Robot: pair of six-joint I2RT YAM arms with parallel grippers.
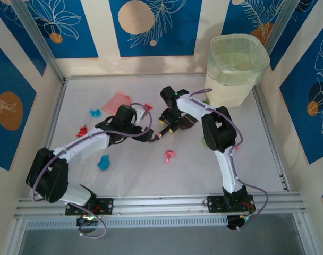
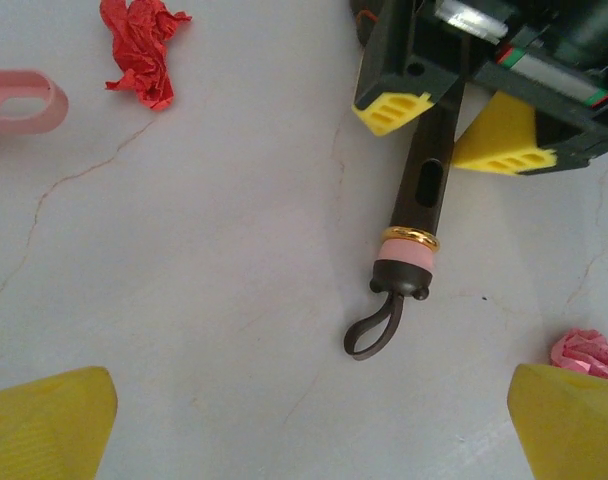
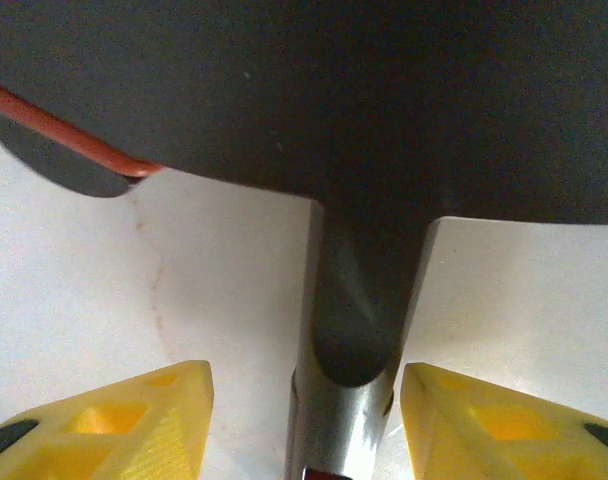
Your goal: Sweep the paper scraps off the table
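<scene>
Half a dozen or so paper scraps dot the white table, all loose on the surface. Taking the black brush as the dial's centre, there's a pink one at 6 o'clock, a blue one at 8, a red one at 9, and the pink dustpan sits at 10. The bin stands between 1 and 2. The right gripper straddles the brush handle, yellow fingers either side. There's a clear gap at the left one, while the other is so close I can't tell if it touches. The left gripper is spread wide and holds nothing, hovering above the handle's loop. On its camera, a red scrap lies at 11 and a pink scrap at 3.
</scene>
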